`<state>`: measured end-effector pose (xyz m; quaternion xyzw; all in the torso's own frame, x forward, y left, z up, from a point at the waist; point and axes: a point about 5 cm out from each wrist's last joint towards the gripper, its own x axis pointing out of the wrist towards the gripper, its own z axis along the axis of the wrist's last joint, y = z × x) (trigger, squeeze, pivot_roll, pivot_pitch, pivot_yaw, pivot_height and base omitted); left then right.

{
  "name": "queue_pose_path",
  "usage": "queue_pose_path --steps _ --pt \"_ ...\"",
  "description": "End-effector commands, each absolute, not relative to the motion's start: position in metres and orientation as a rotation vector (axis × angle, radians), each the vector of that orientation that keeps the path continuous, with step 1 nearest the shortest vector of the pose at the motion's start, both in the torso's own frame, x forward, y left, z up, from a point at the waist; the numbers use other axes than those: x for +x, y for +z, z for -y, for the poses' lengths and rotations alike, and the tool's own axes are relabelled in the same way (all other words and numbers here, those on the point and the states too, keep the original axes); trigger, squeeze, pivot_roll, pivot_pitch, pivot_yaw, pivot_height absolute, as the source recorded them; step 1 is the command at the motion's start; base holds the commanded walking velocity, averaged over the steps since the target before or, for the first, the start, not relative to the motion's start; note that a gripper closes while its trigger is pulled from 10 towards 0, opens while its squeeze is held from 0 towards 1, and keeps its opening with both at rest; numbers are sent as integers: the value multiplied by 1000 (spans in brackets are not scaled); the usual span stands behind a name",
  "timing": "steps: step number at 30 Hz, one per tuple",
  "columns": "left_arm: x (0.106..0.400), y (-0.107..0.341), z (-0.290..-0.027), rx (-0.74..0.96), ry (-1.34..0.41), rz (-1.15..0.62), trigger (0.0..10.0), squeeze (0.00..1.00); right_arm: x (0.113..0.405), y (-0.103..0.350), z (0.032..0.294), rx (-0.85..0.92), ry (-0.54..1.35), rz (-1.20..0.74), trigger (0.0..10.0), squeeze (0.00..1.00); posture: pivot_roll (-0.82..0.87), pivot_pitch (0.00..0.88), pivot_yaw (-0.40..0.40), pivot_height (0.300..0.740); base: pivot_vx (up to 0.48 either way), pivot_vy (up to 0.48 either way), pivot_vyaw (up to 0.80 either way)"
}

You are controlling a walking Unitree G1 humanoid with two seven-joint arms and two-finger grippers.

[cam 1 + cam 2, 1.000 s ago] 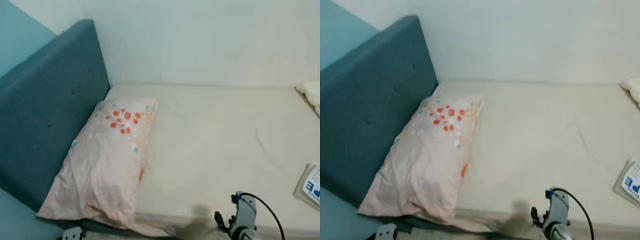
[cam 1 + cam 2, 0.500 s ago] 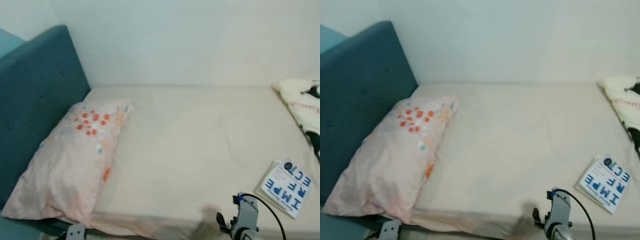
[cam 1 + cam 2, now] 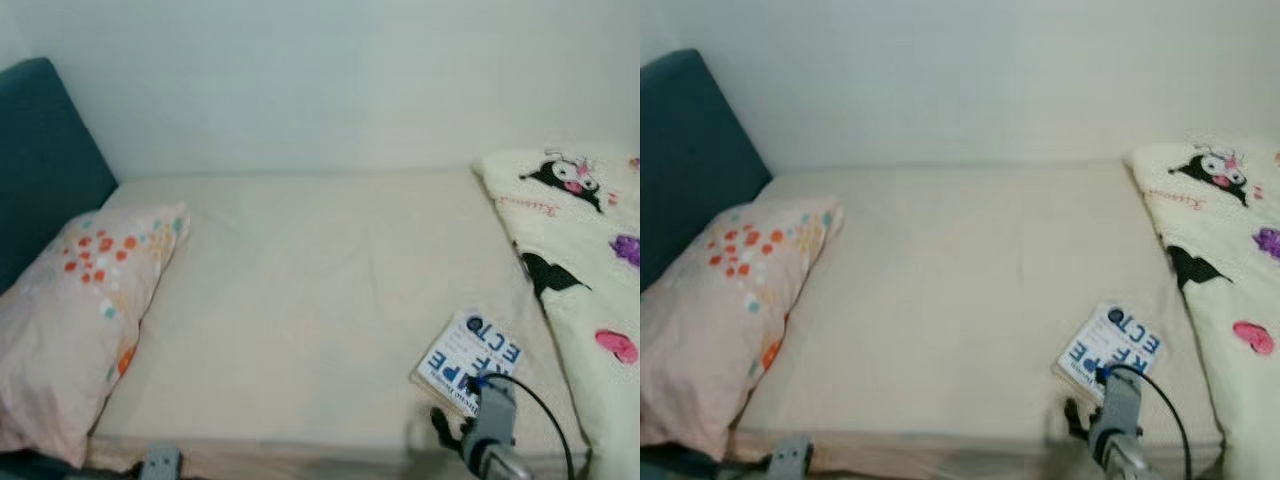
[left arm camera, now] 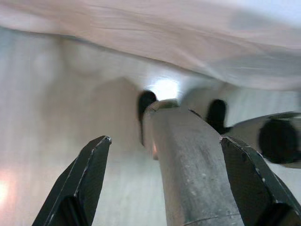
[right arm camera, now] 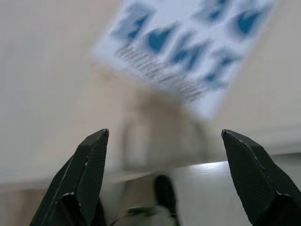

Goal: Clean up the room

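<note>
Book (image 3: 470, 362) with blue lettering is now lying on the bed (image 3: 320, 300) at your five o'clock after the camera's rightward pan, right gripper (image 5: 164, 183) hanging unclenched, empty, just short of it.

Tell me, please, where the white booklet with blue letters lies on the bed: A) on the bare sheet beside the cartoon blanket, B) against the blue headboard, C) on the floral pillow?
A: the booklet lies flat on the sheet, near the cartoon blanket, far from the pillow.

R hand (image 5: 164, 179) fingers spread; blurred blue-lettered booklet (image 5: 188, 47) beyond on sheet (image 5: 51, 70).
</note>
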<state>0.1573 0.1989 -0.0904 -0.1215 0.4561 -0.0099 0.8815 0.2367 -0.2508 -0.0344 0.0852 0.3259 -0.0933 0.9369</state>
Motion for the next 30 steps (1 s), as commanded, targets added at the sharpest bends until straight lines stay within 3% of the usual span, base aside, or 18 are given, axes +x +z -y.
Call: queue_pose_path --steps 1,9,16,20,25,30 --pt "153 -92 -203 -243 -11 -966 10000 0 239 -34 246 194 -182 -645 10000 0 -118 103 54 735 0 -472 0" --pt "156 -90 -202 -255 -16 -950 10000 0 243 -31 246 193 -185 -623 10000 0 -115 109 54 735 0 -472 0" --pt "175 -81 -201 -307 -14 -865 10000 0 244 -29 246 208 -191 -612 10000 0 -116 110 55 735 0 -472 0" --pt "203 -66 -202 -407 1 -756 10000 0 249 -27 241 225 -160 -604 10000 0 -117 112 54 735 0 -216 0" --pt "227 -49 -208 -415 -13 -640 10000 0 255 -23 239 230 -139 -576 10000 0 -121 112 57 735 0 0 0" --pt "282 6 -225 -518 -52 -312 10000 0 263 -14 240 230 -120 -528 10000 0 -120 117 53 735 0 0 0"
